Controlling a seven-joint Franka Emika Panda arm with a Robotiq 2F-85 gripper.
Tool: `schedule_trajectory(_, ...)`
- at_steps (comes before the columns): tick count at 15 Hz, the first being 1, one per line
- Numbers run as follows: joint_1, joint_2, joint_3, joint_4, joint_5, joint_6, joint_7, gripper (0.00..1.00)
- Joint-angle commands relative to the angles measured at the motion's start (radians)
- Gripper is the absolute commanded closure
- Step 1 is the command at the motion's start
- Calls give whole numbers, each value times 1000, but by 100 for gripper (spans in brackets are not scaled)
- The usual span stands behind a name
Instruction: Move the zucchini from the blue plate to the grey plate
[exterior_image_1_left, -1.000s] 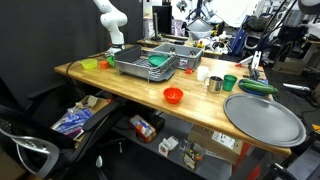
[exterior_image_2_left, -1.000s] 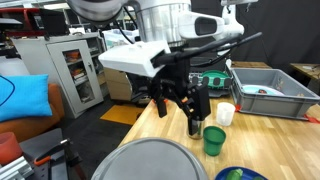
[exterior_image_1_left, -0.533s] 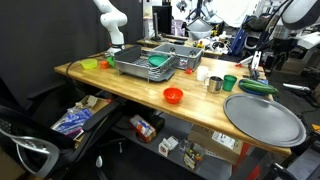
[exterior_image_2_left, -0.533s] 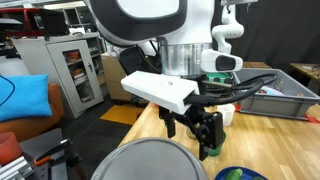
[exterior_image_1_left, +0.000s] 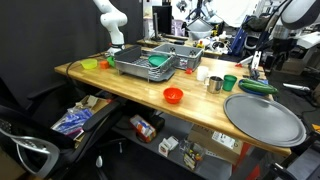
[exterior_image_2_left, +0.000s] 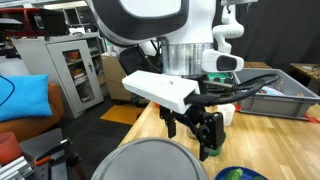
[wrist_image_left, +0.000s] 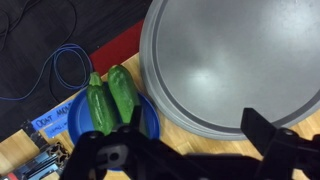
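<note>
Two green zucchini (wrist_image_left: 108, 97) lie side by side on the blue plate (wrist_image_left: 73, 122), left of the large grey plate (wrist_image_left: 230, 60) in the wrist view. In both exterior views the grey plate (exterior_image_1_left: 264, 118) (exterior_image_2_left: 150, 162) sits at the table end, with the blue plate and zucchini (exterior_image_1_left: 257, 87) beside it. The blue plate (exterior_image_2_left: 240, 174) is cut off at the frame bottom. My gripper (wrist_image_left: 185, 150) (exterior_image_2_left: 205, 130) hangs open and empty above the wood between the two plates, touching neither.
A grey bin (exterior_image_1_left: 148, 66) with a green item stands mid-table. A red bowl (exterior_image_1_left: 172, 95), a green cup (exterior_image_1_left: 230, 82), a metal cup (exterior_image_1_left: 214, 84) and a white cup (exterior_image_2_left: 226, 113) stand on the table. A blue cable (wrist_image_left: 62, 62) lies on the floor.
Since one second ago the gripper has come lower, over the plates. It has not moved in the last half second.
</note>
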Motion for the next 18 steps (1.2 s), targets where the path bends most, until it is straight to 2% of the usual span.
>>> schedule_trajectory(1, -41, 85, 23, 66, 15, 24, -13, 0)
schedule_trajectory(9, -47, 292, 25, 236, -85, -66, -46, 0)
schedule_trajectory(13, -78, 364, 53, 313, -65, -131, -109, 0)
schedule_trajectory(18, -82, 458, 52, 426, -84, -183, -99, 0)
